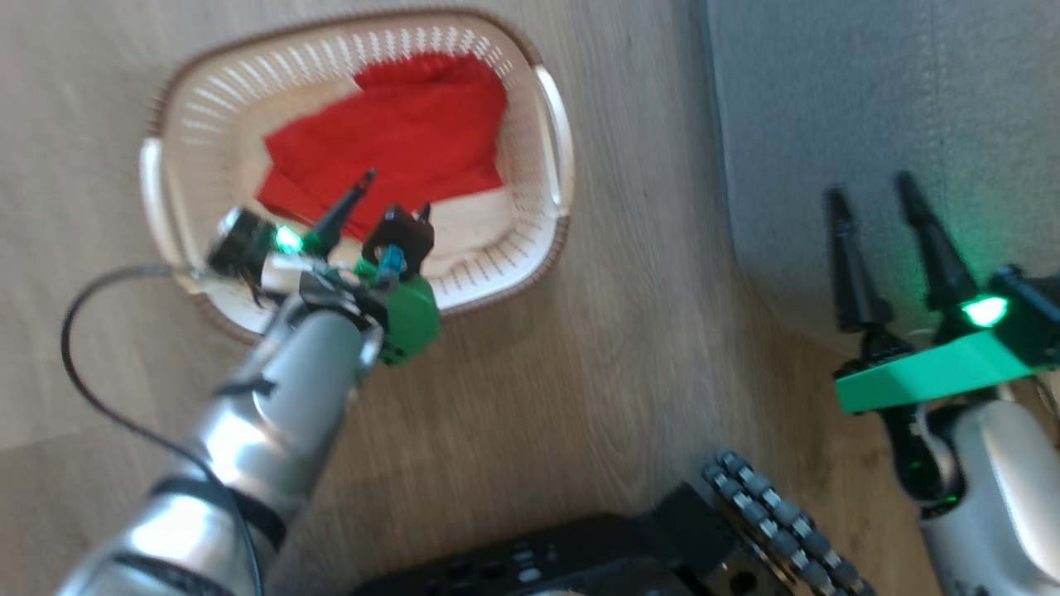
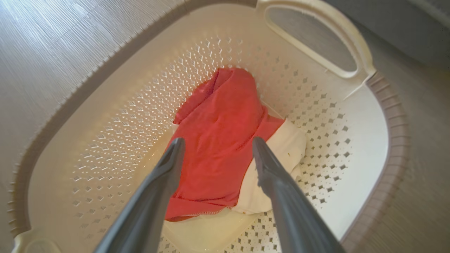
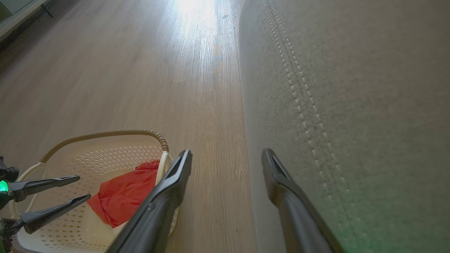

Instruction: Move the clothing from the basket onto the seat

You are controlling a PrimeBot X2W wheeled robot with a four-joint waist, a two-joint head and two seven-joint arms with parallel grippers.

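The red clothing [image 1: 406,136] with a white band lies crumpled in the cream basket [image 1: 530,248] on the wooden floor. My left gripper [image 1: 396,192] hangs open just above the basket's near side, fingers pointing at the fabric. In the left wrist view the clothing [image 2: 221,140] lies between and beyond the spread fingers [image 2: 168,168], apart from them. My right gripper [image 1: 869,190] is open and empty over the edge of the grey seat [image 1: 869,99]. The right wrist view shows the seat [image 3: 369,105] with its pale stitching, the basket [image 3: 105,133] and the left gripper [image 3: 82,189] at lower left.
Bare wooden floor [image 1: 580,397] separates the basket from the seat. The robot's dark base [image 1: 596,555] with a roller wheel sits at the bottom of the head view. A black cable [image 1: 79,364] loops beside the left forearm.
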